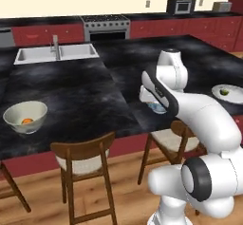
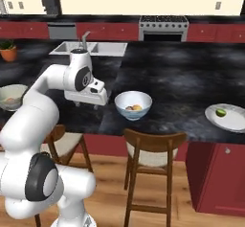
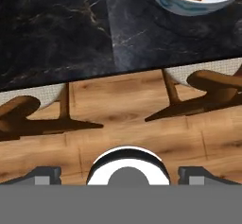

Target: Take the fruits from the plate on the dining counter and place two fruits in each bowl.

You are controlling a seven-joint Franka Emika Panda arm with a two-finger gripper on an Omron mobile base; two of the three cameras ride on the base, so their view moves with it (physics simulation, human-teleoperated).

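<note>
Green lime (image 2: 220, 112) alone remains on the flat grey-white plate (image 2: 234, 120); the spread-jawed, empty gripper (image 2: 89, 104) must next reach right for it.

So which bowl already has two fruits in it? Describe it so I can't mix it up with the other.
On the black dining counter, find the counter edge nearest the chairs. The bowl sits just right of the robot's open gripper, above a wooden chair. It holds two fruits, whereas the far-left bowl shows one orange fruit.

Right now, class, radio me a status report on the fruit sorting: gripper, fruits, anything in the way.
Gripper open, empty, beside near bowl. Two fruits in it, orange in far bowl, lime on plate. Path to plate unobstructed.
</note>
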